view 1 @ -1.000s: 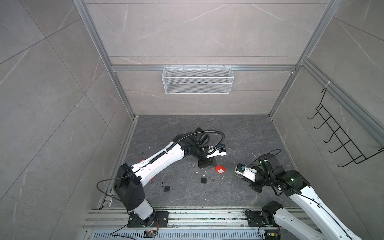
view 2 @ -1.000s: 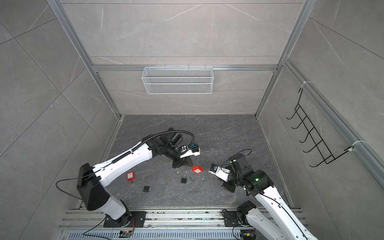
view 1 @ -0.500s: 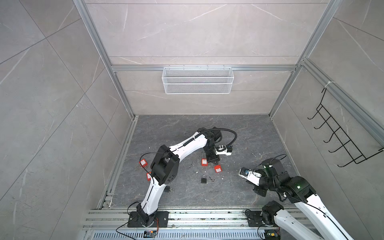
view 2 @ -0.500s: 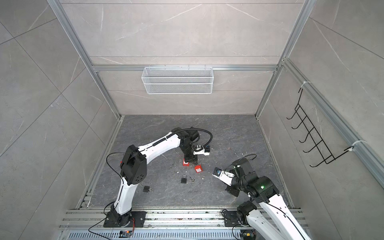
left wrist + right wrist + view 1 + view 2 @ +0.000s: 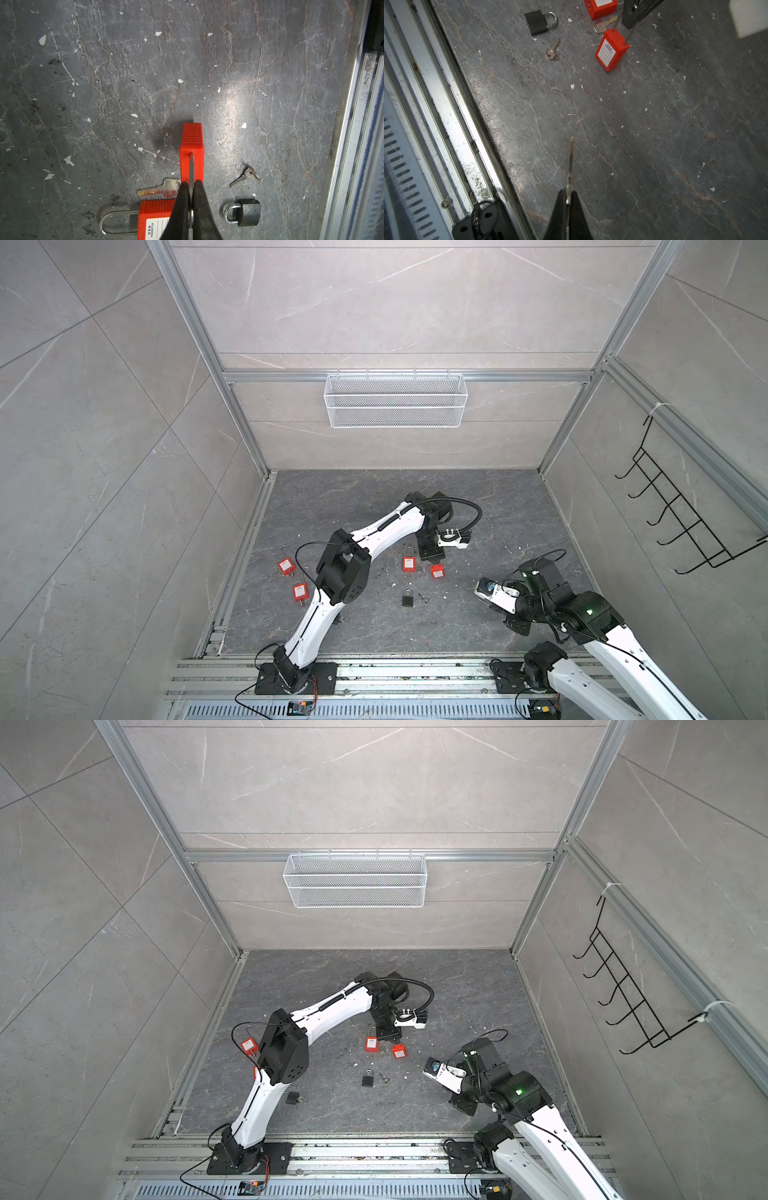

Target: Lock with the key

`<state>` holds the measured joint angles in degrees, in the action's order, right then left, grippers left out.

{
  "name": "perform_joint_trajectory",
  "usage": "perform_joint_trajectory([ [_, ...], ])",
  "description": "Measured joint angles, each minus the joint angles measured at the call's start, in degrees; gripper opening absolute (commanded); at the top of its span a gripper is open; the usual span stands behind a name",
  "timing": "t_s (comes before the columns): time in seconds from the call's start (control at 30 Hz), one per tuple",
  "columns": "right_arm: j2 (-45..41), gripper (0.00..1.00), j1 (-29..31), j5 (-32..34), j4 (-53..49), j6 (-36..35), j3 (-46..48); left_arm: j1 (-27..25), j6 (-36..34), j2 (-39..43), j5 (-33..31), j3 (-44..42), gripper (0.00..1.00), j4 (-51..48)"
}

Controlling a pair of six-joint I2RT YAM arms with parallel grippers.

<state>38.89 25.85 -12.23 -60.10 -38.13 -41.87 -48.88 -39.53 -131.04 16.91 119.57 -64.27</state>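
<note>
Padlock (image 5: 191,141), the red one in the middle of the floor (image 5: 124,83), is clamped by its shackle (image 5: 191,166) in your left claw (image 5: 191,184), so set it down on the floor and let go of it, while your right claw (image 5: 569,192) keeps the key (image 5: 571,158) away from it.

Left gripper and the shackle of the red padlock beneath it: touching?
Touching. Left wrist view: left gripper is shut on the shackle of the red padlock.
</note>
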Motion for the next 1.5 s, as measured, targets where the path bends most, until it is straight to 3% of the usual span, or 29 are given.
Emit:
perform_joint_trajectory([
  [0.37, 2.6, 0.0, 0.0, 0.0, 0.5, 0.0, 0.0, -0.9, -0.4, -3.7, -5.9, 1.8, 0.2, 1.8],
  [0.93, 8.4, 0.0, 0.0, -0.1, 2.6, 3.4, -2.6, 0.0, 3.3, -5.3, -7.6, 2.4, 0.27, 7.2],
  [0.97, 9.0, 0.0, 0.0, -0.2, 2.8, 4.0, -3.1, 0.3, 4.0, -5.3, -7.4, 2.4, 0.46, 7.6],
  [1.03, 9.9, 0.0, 0.0, -0.5, 3.0, 5.1, -4.0, 1.0, 5.2, -5.3, -7.0, 2.8, 0.55, 8.3],
  [1.07, 10.5, 0.0, 0.0, -0.7, 3.0, 5.7, -4.7, 1.5, 6.2, -5.3, -6.4, 3.0, 0.79, 8.7],
  [1.3, 12.1, 0.0, 0.0, -0.9, 3.2, 9.5, -9.8, 4.3, 11.5, -4.6, -3.0, 2.3, 0.81, 13.8],
  [1.5, 12.3, 0.0, 0.0, -1.7, 3.9, 15.4, -13.3, 7.5, 18.5, 4.9, -1.3, -9.9, 0.79, 23.6],
])
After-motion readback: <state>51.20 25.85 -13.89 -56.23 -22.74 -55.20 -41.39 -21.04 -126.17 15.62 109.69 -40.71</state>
